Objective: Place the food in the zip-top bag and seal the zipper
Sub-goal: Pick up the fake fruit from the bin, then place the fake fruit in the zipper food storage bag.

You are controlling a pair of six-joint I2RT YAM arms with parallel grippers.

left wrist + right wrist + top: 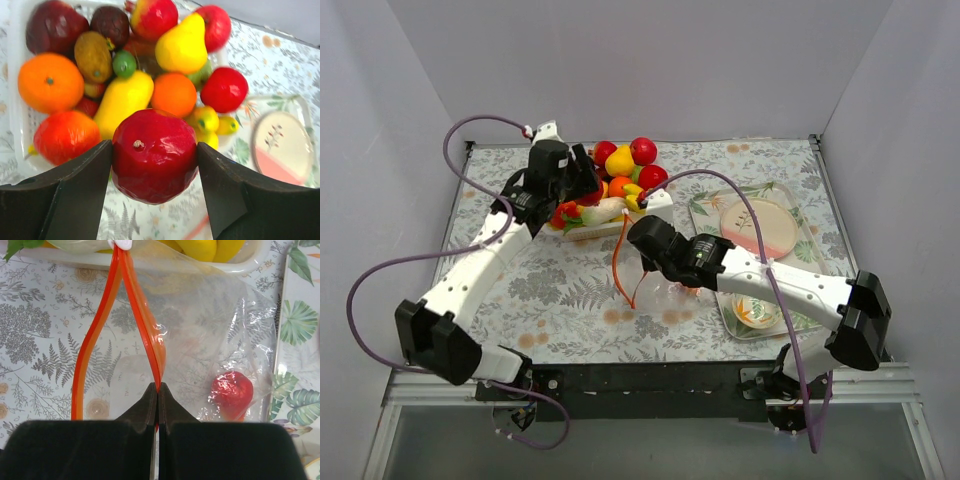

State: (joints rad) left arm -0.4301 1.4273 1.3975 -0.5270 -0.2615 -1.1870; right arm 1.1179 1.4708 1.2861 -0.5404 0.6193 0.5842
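I have the left gripper clamped on 1 dark red toy fruit by the basket, the right gripper pinching the zipper shut-jawed, and the zip-top bag on the table just beside the basket, mouth agape, 1 red fruit inside.

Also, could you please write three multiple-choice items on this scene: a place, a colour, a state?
1. Where is the small red fruit in the right wrist view? A) in the basket B) inside the zip-top bag C) on a plate
2. What colour is the zipper? A) blue B) green C) red-orange
3. The right jaws are: A) shut on the zipper B) wide open C) half open
B: it shows through the clear plastic. C: the strip along the mouth. A: they pinch the strip.
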